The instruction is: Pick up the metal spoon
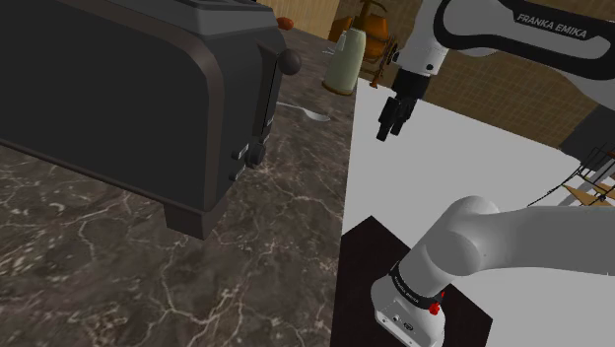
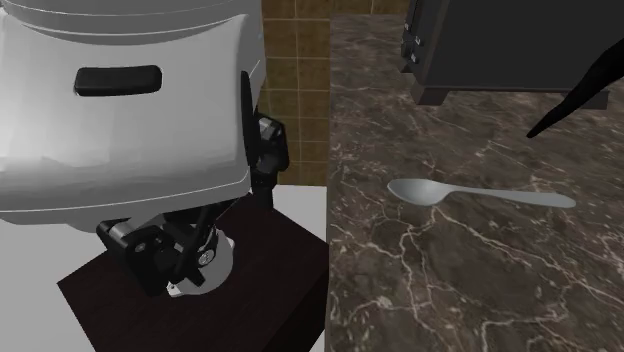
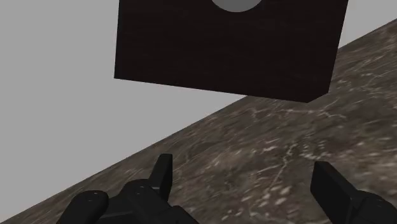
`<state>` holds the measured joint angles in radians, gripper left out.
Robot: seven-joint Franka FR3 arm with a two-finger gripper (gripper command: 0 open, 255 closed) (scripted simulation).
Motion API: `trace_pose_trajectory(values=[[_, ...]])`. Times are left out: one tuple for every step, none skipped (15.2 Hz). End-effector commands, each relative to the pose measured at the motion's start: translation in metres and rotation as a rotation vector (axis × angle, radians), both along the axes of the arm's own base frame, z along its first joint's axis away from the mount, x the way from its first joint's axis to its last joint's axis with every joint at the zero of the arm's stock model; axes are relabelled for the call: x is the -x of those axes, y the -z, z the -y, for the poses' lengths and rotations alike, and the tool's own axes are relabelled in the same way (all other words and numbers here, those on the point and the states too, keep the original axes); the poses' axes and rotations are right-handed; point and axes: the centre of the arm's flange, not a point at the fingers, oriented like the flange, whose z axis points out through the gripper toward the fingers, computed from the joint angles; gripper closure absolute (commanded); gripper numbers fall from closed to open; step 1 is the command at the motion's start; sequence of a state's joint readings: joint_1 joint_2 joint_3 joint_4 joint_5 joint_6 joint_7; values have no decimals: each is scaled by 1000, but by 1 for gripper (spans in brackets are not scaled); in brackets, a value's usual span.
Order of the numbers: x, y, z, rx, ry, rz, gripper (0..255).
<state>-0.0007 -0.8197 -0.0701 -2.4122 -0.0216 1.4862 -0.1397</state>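
Observation:
A grey metal spoon lies flat on the dark marble counter, just past the black toaster's end. In the second exterior view the spoon rests with its bowl toward the counter's edge and the arm's base. My black gripper hangs in the air to the shoulder view's right of the spoon, over the counter's edge and clear of it. In the wrist view the gripper is open, its fingers wide apart with only marble counter between them.
A large black toaster takes up the counter's left in the shoulder view. A pale vase stands behind the spoon. The dark stand sits on grey floor beside the counter edge.

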Motion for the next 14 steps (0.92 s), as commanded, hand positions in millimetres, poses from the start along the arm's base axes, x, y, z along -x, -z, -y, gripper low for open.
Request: trace_pose_trajectory(values=[[0,0,0,0,0,0,0],[-8,-1,-8,-7,-13,14,0],[-16,-2,-15,-14,-27,27,0],[-24,-3,-23,-21,-40,41,0],[-32,-5,-31,-28,-53,54,0],[-39,-6,-39,-35,-66,68,0],[-47,-8,-47,-43,-80,82,0],[-54,-10,-55,-50,-93,95,0],[-61,-12,-63,-57,-106,109,0],[-68,-14,-72,-64,-119,122,0],[-75,-16,-80,-71,-133,136,0],[-82,-19,-88,-78,-146,150,0],[-89,-22,-97,-85,-159,163,0],[-95,-24,-106,-92,-173,177,0]])
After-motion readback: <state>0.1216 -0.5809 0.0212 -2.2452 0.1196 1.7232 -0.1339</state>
